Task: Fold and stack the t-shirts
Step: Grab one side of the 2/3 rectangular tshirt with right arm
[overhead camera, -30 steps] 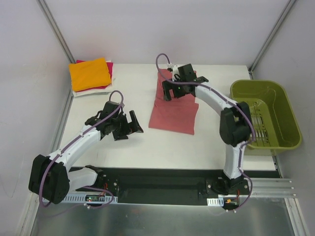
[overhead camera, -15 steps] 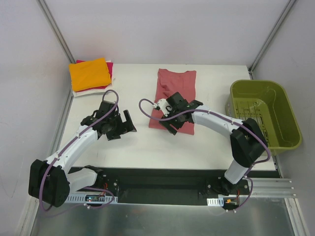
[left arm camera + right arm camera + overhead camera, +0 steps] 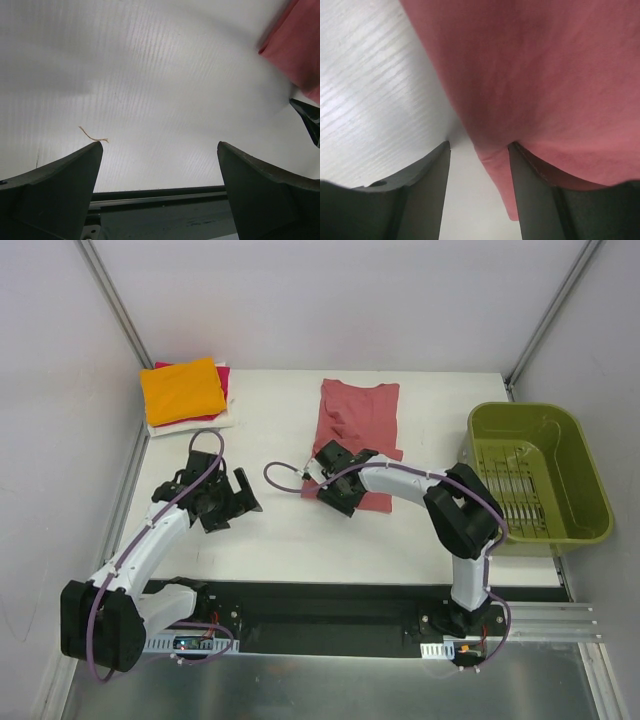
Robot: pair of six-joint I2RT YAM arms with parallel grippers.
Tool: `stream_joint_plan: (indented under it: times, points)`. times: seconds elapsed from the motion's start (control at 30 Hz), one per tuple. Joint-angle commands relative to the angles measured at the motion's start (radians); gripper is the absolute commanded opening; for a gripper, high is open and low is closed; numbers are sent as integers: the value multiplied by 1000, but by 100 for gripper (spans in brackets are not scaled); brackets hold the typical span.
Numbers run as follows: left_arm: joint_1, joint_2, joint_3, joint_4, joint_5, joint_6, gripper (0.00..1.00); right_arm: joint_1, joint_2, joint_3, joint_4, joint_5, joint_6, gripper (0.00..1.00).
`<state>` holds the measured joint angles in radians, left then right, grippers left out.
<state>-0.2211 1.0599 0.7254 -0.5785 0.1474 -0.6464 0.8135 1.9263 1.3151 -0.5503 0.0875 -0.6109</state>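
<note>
The salmon-red t-shirt (image 3: pixel 360 425) lies folded lengthwise on the white table, collar end at the back. My right gripper (image 3: pixel 322 480) sits low at its near left corner. In the right wrist view, the jaws (image 3: pixel 479 150) straddle the shirt's hem (image 3: pixel 545 75): cloth touches the right finger, a gap remains at the left one. My left gripper (image 3: pixel 235 498) hovers open over bare table to the left, nothing between its fingers (image 3: pixel 160 150); the shirt's corner (image 3: pixel 295 45) shows at the upper right of its view. Folded t-shirts, orange (image 3: pixel 182 390) on magenta (image 3: pixel 222 375) and white (image 3: pixel 190 425), are stacked at the back left.
An olive-green plastic basket (image 3: pixel 540 470) stands at the table's right edge. A short loose thread (image 3: pixel 92 134) lies on the table near my left gripper. A dark rail runs along the table's near edge.
My right arm swung from the shirt's far end to its near left corner, and its jaws narrowed around the hem. My left gripper drew back to the left, still wide.
</note>
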Motion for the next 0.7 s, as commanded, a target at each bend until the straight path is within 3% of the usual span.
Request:
stream_joint_plan:
  times: [0.0,0.2,0.37,0.4,0.67]
  points:
    - [12,-20,-4,-20,-14,10,99,-2,34,46,27,81,-16,49]
    - [19,-38,-1,-35,-22,13,99,13,48,39,3,92,29,16]
    - [25,-83,25,-75,-55,22,99,130,-41,36,-136,66,187,8]
    - [26,-89,37,-95,-75,24,99,150,-58,42,-166,1,254,3]
    - [29,-152,166,-228,-256,33,99,243,-236,13,-215,-661,467,1]
